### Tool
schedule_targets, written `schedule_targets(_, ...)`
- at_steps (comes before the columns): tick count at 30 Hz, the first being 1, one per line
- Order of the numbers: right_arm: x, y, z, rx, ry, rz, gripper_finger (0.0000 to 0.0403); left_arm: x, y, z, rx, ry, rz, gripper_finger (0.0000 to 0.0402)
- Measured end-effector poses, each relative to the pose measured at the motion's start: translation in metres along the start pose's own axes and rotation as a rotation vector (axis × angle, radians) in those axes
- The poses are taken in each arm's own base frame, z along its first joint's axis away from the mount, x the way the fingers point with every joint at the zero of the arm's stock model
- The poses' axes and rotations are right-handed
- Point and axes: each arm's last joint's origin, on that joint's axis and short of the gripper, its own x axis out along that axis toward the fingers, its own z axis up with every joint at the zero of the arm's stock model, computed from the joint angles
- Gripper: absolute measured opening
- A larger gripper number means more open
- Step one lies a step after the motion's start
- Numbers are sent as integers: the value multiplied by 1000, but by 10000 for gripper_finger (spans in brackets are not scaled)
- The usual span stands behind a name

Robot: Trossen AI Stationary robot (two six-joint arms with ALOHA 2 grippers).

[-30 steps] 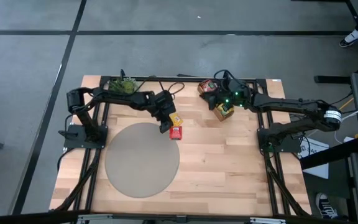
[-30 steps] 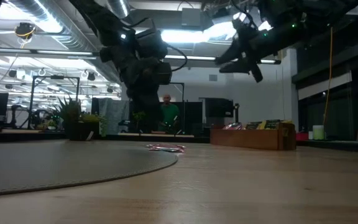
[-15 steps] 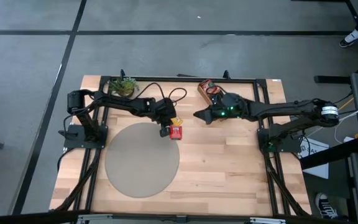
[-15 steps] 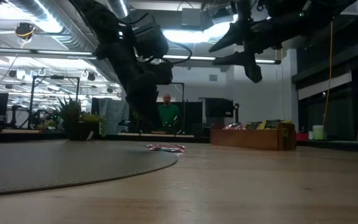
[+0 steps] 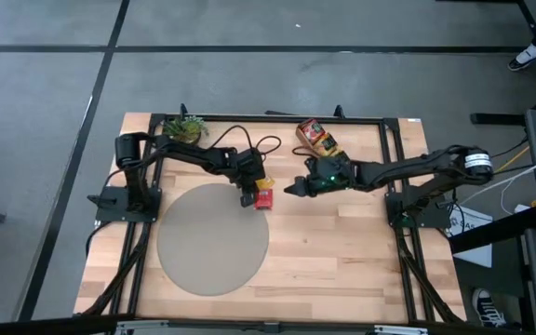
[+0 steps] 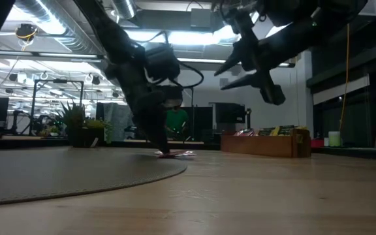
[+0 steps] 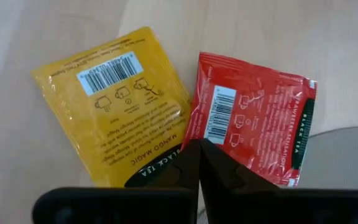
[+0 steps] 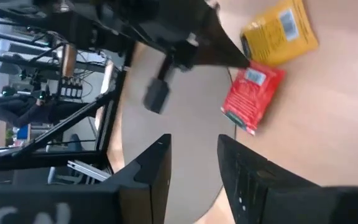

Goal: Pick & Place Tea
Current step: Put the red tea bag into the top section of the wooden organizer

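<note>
The left hand [image 7: 197, 163], fingers pressed together, pinches the near edge of the red tea sachet [image 7: 253, 127], which lies beside the yellow sachet [image 7: 114, 99]. The right hand [image 5: 293, 187] hovers spread, empty, just to their right, farther off.

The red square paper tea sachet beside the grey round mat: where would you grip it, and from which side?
Judging by its pose, the red square paper tea sachet lies flat, one corner over the grey round mat, so come from above and pinch an edge. The edge away from the yellow paper sachet looks freest. The left gripper is shut at the seam between both; the right gripper hovers open nearby.
</note>
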Motion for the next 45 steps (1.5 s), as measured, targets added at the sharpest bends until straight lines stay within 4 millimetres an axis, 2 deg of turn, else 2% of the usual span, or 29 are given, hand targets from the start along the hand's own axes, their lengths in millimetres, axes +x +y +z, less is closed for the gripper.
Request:
schedule_targets(8,23,-15,-19,140,72,-96,120,7,-1,-1,-57,17,-64,3)
schedule_targets(15,47,-36,-37,193,148,-179,119,7,2,-3,-166,35,-103,3)
schedule_targets(23,76,-48,-44,190,154,-71,119,7,2,-5,-235,53,-132,2)
schedule_targets(29,82,-58,-46,220,155,-114,119,8,2,-5,-255,55,-132,3)
schedule_targets(37,83,-59,-45,214,123,-119,119,8,2,-3,-277,41,-156,2)
schedule_targets(45,83,-63,-35,205,83,-128,119,9,0,-1,-321,26,-205,2)
